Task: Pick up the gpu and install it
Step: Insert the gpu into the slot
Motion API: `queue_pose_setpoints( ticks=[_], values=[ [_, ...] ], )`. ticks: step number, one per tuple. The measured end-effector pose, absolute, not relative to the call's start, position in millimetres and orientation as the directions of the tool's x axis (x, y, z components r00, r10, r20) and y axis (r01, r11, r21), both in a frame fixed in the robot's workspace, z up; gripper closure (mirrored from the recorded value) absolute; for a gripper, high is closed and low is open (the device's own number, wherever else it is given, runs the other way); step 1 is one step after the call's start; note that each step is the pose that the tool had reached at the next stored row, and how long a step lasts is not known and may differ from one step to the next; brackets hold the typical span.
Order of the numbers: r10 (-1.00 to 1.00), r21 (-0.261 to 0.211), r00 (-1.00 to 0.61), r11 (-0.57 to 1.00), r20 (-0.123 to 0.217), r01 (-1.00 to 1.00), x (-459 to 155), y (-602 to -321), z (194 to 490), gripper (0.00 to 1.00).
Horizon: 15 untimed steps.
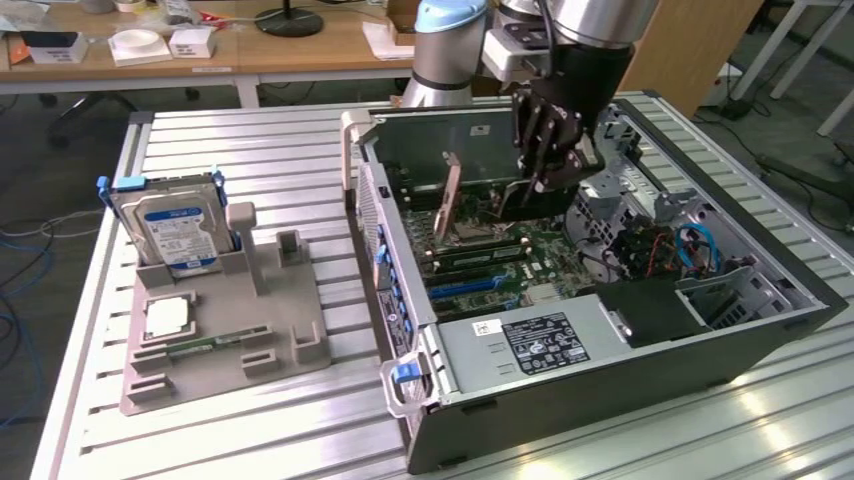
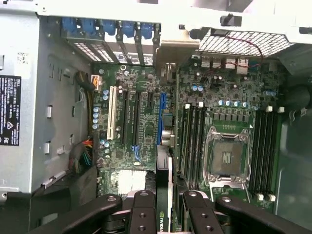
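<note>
Aluminium slatted table (image 1: 254,160) carries an open computer case (image 1: 747,330) lying on its side, interior facing up, towards the exterior view's right. Inside the case: green motherboard (image 2: 141,126) with an empty CPU socket (image 2: 226,158), black memory slots either side of it, and a row of expansion slots, one white (image 2: 112,113), several black, one blue (image 2: 160,117). Power supply (image 1: 534,340) with a black label sits at the near end of the case in the exterior view. Robot arm (image 1: 587,50) reaches down into the case from above. Gripper (image 2: 164,204) is closed part-way, black fingers (image 2: 144,214) on either side of the gpu (image 2: 165,195), clamping it edge-on; the card hangs vertically between them, a green logo visible on its edge in the wrist view. The gpu is held above the motherboard, in line with the blue slot and near it; whether its edge touches the slot cannot be told. In the exterior view the card appears as a thin upright board just beside the gripper, over the middle of the motherboard. On the exterior view's left, well apart from the case, a grey parts holder (image 1: 227,340) stands on the table, with a blue-labelled hard drive (image 1: 174,230) upright at its far end and a small square chip (image 1: 167,317) lying flat lower down.
</note>
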<state>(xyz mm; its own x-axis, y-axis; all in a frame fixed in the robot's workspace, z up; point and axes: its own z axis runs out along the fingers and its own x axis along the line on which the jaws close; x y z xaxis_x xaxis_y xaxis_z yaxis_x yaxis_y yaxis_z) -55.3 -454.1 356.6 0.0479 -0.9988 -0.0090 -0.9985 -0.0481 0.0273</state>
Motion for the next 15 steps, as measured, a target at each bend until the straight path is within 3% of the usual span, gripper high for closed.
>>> queue_pose_setpoints(
  ticks=[9, 15],
  values=[
    [-0.999, 0.027, 0.048, -0.048, -0.009, -0.998, -57.3, -454.1, 344.0, 0.74],
    [-0.999, -0.018, 0.048, -0.048, -0.007, -0.999, -67.3, -454.1, 339.2, 0.74]
  ],
)
